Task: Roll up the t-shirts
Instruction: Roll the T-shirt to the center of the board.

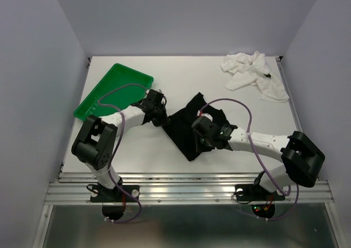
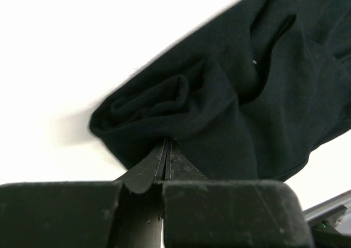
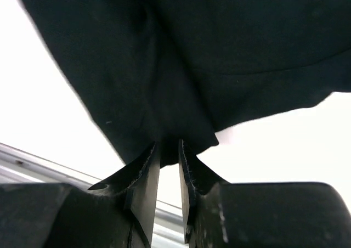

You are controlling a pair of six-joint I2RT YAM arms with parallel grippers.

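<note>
black t-shirt (image 1: pixel 186 134): it lies bunched on the table (image 1: pixel 137 155) near the middle, between the two grippers. Its left end is rolled into a small thick fold, and the rest spreads flat toward the right.
white t-shirt (image 1: pixel 255 72): it is a crumpled heap in the far right corner of the table, well apart from the black t-shirt. No gripper touches it.
left gripper (image 2: pixel 166 145): it is clenched, the two fingers pressed together with almost no gap. The tips go in under the rolled left end of the black t-shirt and seem to pinch a thin bit of cloth, but the dark fabric hides the exact contact.
right gripper (image 3: pixel 168 148): it is over the black t-shirt, not yet grasping it. The fingers stand a narrow gap apart and a fold from the near right edge of the shirt lies beneath the tips.
green tray (image 1: pixel 118 82): it is at the far left of the table, beside the left wall and just beyond the left arm.
</note>
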